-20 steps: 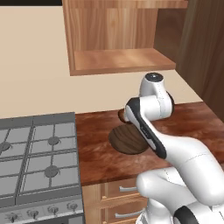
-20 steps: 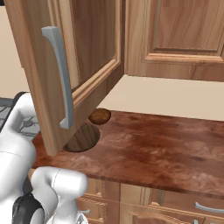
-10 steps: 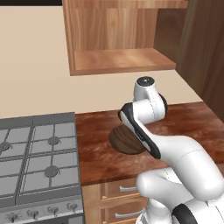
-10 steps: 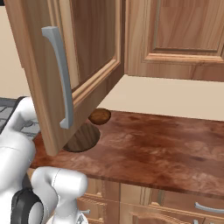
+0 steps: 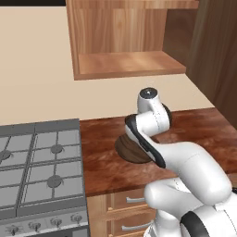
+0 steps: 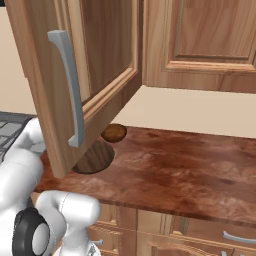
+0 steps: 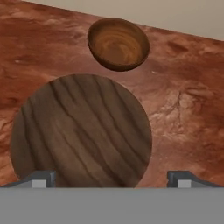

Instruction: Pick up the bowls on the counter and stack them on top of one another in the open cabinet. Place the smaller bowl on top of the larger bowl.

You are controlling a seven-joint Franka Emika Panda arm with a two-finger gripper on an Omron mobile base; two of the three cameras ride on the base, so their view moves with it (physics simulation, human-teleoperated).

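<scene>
In the hand view the larger bowl, wide, shallow and dark brown, lies right below my gripper. The gripper is open, and its two fingertips stand wide apart over the bowl's near edge with nothing between them. Just beyond it, on the reddish counter, sits the smaller bowl, deep and reddish-brown. My arm covers part of the larger bowl in the left base view. The right base view shows the smaller bowl behind the larger bowl. The open cabinet hangs above the counter.
A grey gas stove adjoins the counter on the left. The cabinet's open door with its grey handle hangs over the bowls. A tall dark wood unit stands at the right. Drawer fronts run below the worktop.
My arm's upper end has swung a little to the left and down over the larger bowl. Both bowls lie where they were, and the gripper has stayed open.
</scene>
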